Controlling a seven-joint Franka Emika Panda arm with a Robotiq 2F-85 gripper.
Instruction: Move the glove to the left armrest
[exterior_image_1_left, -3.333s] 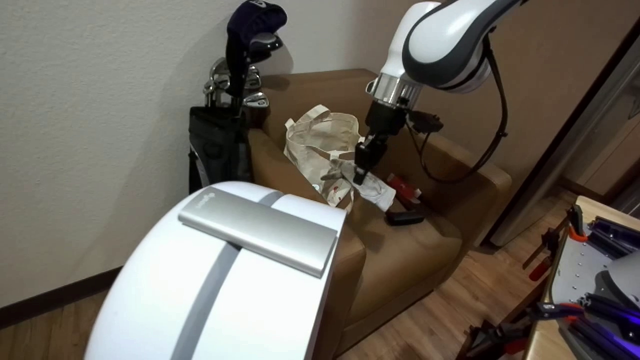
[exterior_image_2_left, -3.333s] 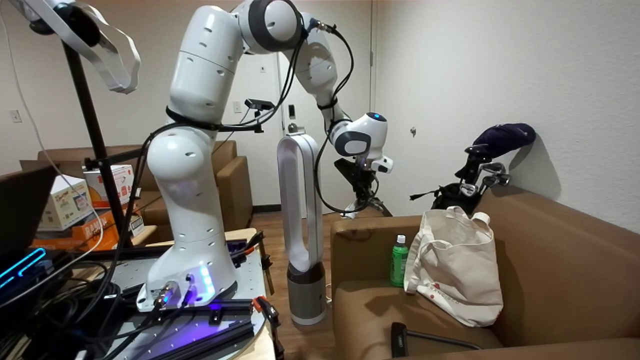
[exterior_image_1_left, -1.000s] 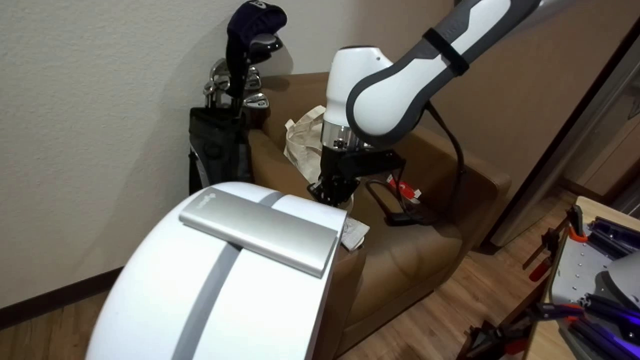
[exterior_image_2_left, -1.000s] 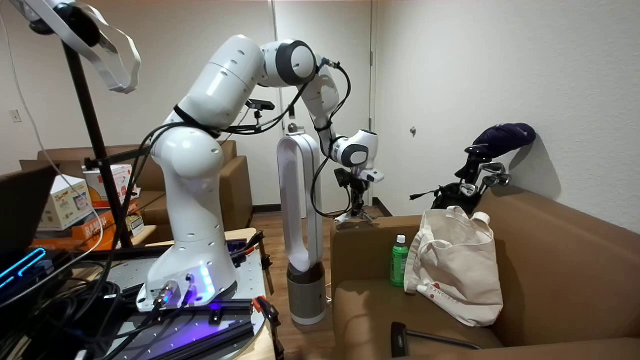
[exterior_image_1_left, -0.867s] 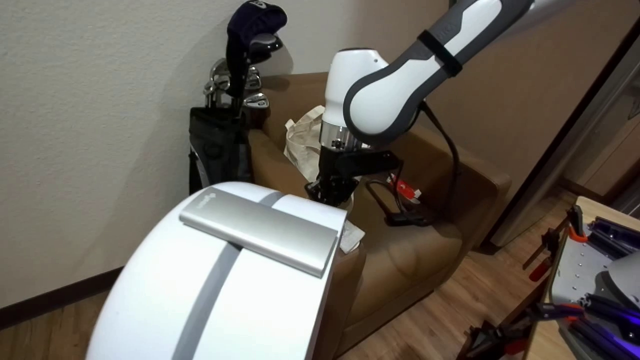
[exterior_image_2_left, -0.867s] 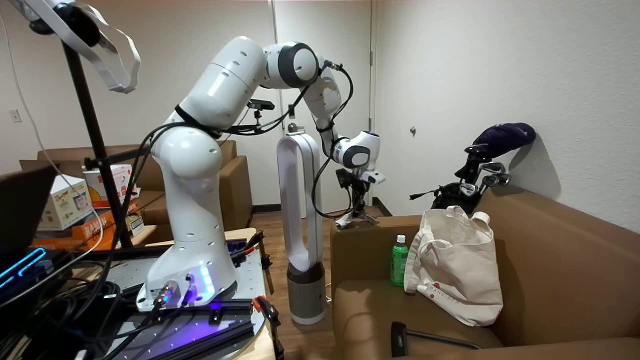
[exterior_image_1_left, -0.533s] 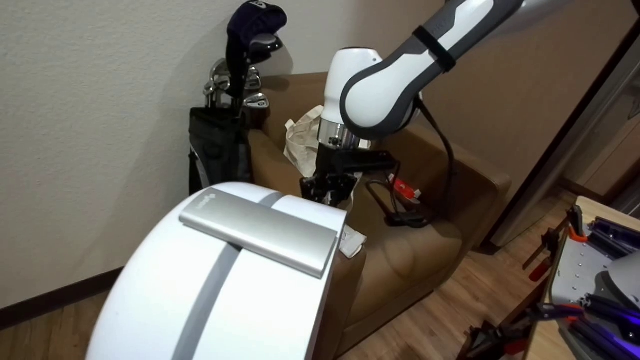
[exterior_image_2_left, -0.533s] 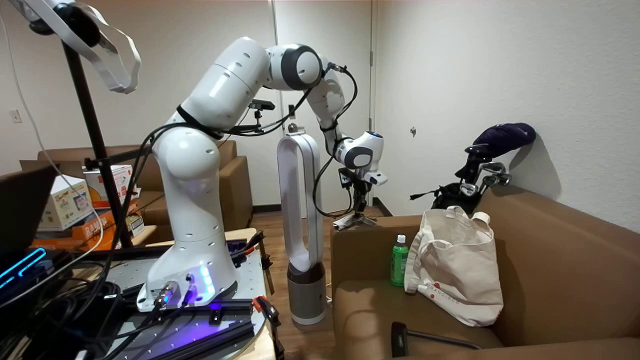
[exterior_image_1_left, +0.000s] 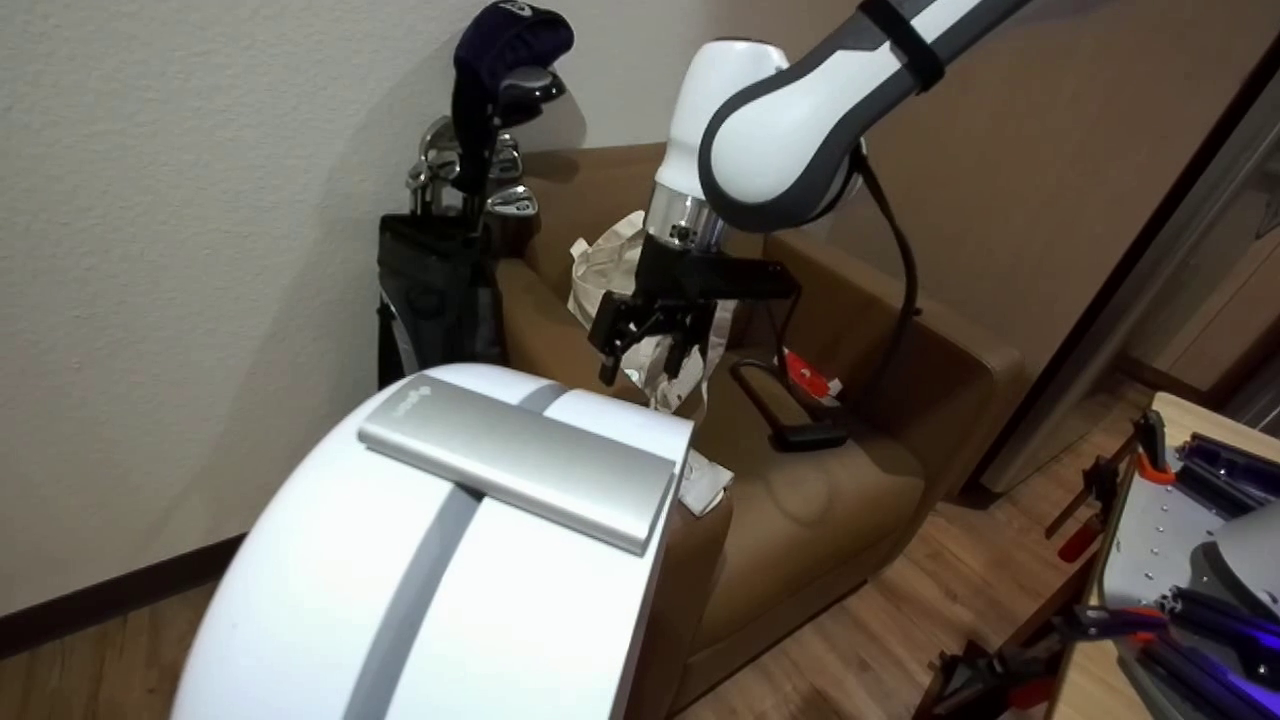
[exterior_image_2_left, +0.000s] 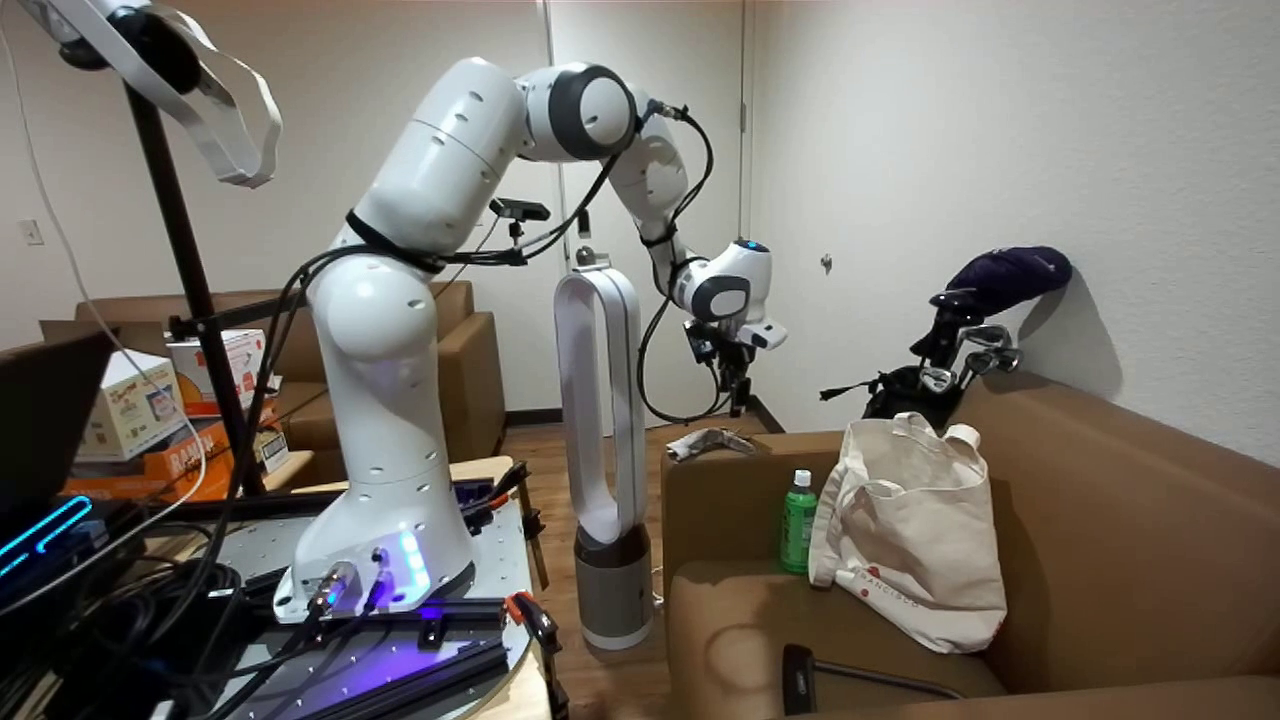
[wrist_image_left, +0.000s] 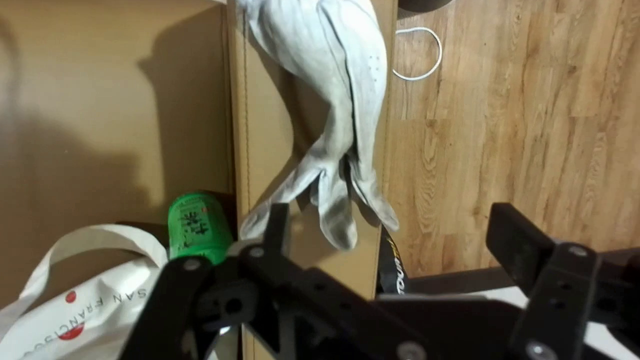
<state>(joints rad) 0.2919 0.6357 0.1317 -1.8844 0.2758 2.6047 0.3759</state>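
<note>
The pale grey-white glove (wrist_image_left: 367, 80) lies draped along the top of the brown armrest (wrist_image_left: 350, 270), its limp fingers toward the gripper in the wrist view. In an exterior view the glove (exterior_image_2_left: 708, 441) rests near the front end of the armrest (exterior_image_2_left: 745, 475). Elsewhere a piece of the glove (exterior_image_1_left: 704, 484) shows past the white fan, which hides the remainder. My gripper (wrist_image_left: 392, 220) is spread wide with nothing between its fingers. Seen from outside, the gripper (exterior_image_1_left: 641, 370) hangs apart from the glove, above the armrest.
On the seat beside the armrest stand a green bottle (exterior_image_2_left: 798, 525) and a canvas tote bag (exterior_image_2_left: 915, 530). A black bar-shaped object (exterior_image_1_left: 808, 436) and a red item (exterior_image_1_left: 808, 375) lie there too. A golf bag (exterior_image_1_left: 440, 290) and white fan (exterior_image_1_left: 400, 560) stand outside the armrest.
Earlier the glove hung from my gripper and was brought down onto the armrest. Since half a second ago the jaws have parted and the gripper has risen, leaving the glove there.
</note>
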